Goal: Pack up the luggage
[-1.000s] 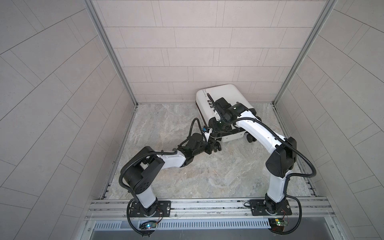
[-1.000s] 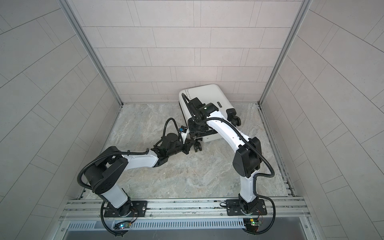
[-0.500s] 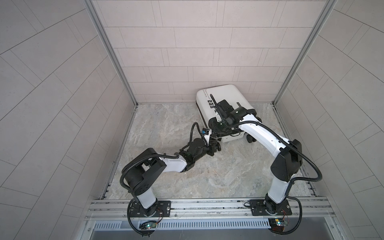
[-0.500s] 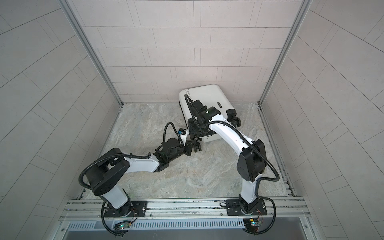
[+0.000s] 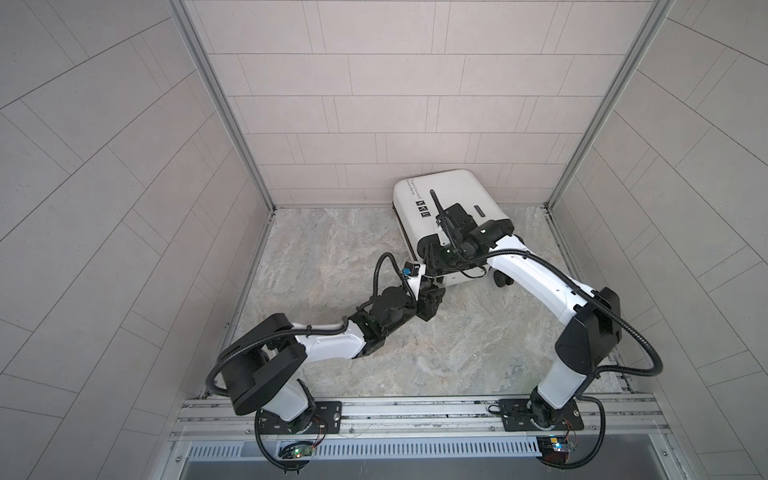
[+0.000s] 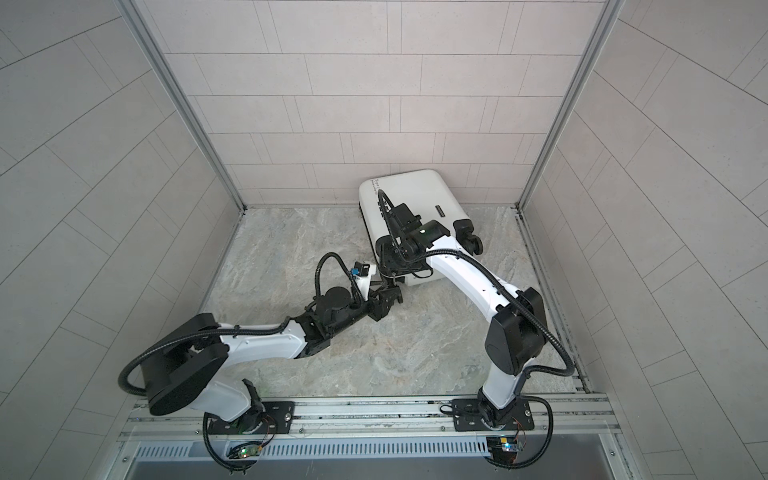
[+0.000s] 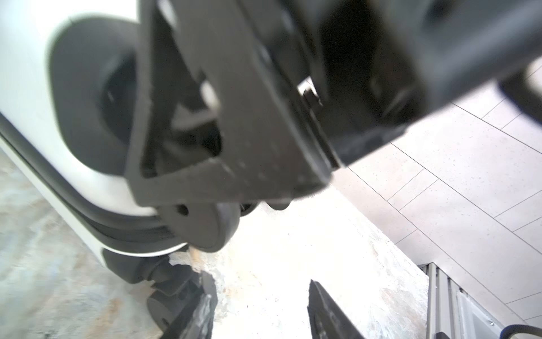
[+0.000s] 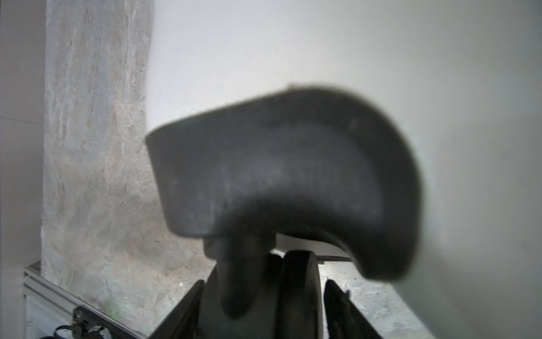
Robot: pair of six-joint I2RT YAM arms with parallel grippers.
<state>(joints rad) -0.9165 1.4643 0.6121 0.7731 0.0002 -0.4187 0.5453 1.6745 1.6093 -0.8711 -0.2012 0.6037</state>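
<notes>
Top view: one white luggage (image 5: 457, 191)

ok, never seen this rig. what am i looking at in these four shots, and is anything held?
Two robot arms stand on a rail at the near edge: the left arm and the right arm. Each ends in two-finger jaws.

Both top views come from one stereo camera overhead, so they nearly match. The other two pictures come from cameras on the arms' wrists, very close and blurred.

On the marbled floor lies one thing: a closed white suitcase, flat, at the far end. Both arms reach to its near corner.

In the left wrist view the left jaws stand apart over bare floor, holding nothing. In the right wrist view the right jaws straddle a black wheel of the suitcase. Whether they grip it is unclear.
</notes>
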